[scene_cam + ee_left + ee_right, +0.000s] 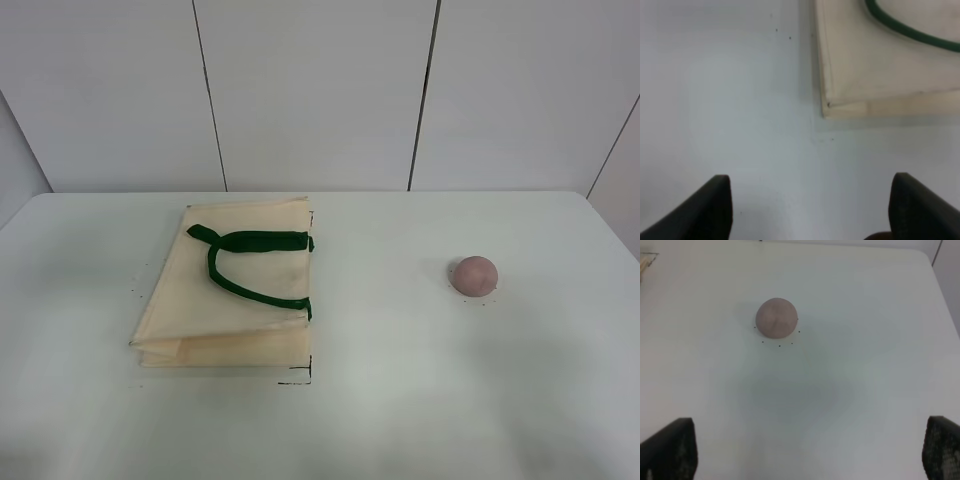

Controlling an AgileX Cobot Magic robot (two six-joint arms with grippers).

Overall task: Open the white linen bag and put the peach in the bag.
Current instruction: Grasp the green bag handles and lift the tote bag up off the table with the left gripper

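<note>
The white linen bag lies flat and folded on the left half of the table, its dark green handles resting on top. The left wrist view shows the bag's corner and part of a handle. The peach sits alone on the right half of the table; the right wrist view shows it ahead of the gripper. My left gripper is open and empty, short of the bag's corner. My right gripper is open and empty, some way short of the peach. Neither gripper shows in the exterior high view.
The white table carries only the bag and the peach. A white panelled wall stands behind its far edge. Small black marks sit on the table by the bag's near corner and around the peach.
</note>
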